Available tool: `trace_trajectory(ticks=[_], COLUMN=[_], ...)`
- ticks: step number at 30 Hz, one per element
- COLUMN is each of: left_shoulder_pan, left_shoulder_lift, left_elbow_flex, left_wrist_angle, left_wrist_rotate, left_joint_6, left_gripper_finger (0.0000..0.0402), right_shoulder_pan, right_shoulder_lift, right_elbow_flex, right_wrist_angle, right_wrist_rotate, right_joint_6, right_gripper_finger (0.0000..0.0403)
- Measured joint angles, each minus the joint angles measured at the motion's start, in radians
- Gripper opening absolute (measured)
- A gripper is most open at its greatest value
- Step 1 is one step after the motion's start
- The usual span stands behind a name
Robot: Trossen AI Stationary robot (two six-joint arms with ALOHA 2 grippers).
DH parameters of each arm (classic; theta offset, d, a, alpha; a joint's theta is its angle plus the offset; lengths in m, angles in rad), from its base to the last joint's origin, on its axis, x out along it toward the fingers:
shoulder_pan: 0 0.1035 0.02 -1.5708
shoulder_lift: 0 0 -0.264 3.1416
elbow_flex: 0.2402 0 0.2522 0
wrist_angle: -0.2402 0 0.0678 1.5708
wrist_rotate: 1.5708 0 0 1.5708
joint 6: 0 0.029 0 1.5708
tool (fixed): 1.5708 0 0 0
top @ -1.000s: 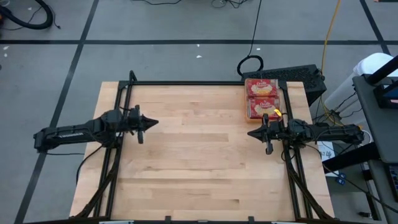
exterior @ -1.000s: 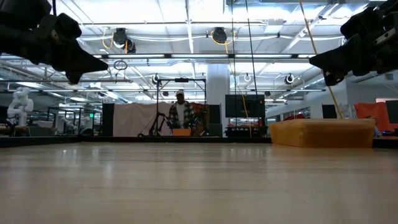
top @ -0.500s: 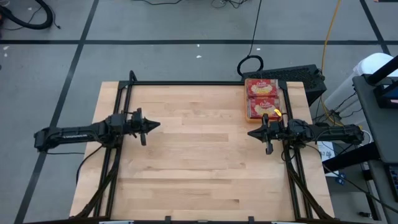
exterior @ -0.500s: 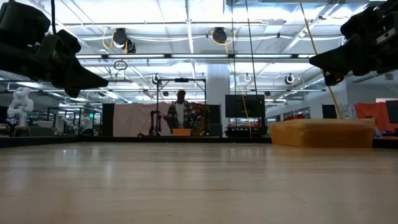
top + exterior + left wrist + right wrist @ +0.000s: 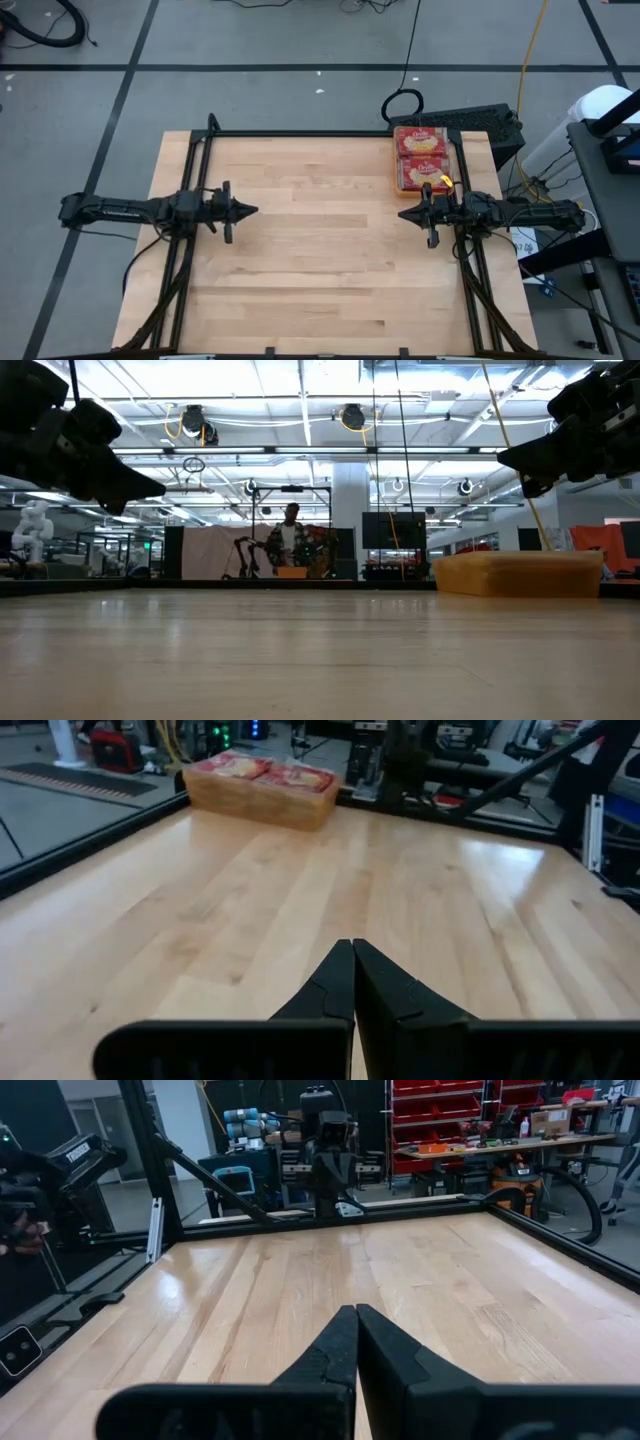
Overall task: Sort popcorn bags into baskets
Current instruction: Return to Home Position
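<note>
The orange translucent basket stands at the table's far right corner and holds red popcorn bags lying flat, cream popcorn pictures up; it also shows in the left wrist view, basket, and the low view, basket. My left gripper hovers shut over the table's left part, fingers pointing toward the right. My right gripper hovers shut just near of the basket, pointing toward the left. Both are above the wood, touching nothing. In each wrist view the fingertips meet: left gripper, right gripper.
A black metal frame runs along the table's far edge and sides. Bare wood spreads between the two arms and toward the near edge. A person stands far off in the room behind the table.
My left arm has drawn slightly toward the table's near edge and straightened, its gripper staying shut and at about the same spot over the left part. The right arm and the basket have kept still.
</note>
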Motion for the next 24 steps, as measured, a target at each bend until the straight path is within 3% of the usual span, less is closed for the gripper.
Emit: trace_trajectory(ticks=[24], left_shoulder_pan=[-0.004], left_shoulder_lift=[-0.266], left_elbow_flex=[0.002], left_wrist_angle=[-0.052], left_wrist_rotate=[-0.005], left_joint_6=[0.097], left_gripper_finger=[0.0000], right_shoulder_pan=[0.000], right_shoulder_lift=[0.000], right_elbow_flex=[0.000], right_wrist_angle=[0.000], right_wrist_rotate=[0.000], right_joint_6=[0.000], right_gripper_finger=[0.0000])
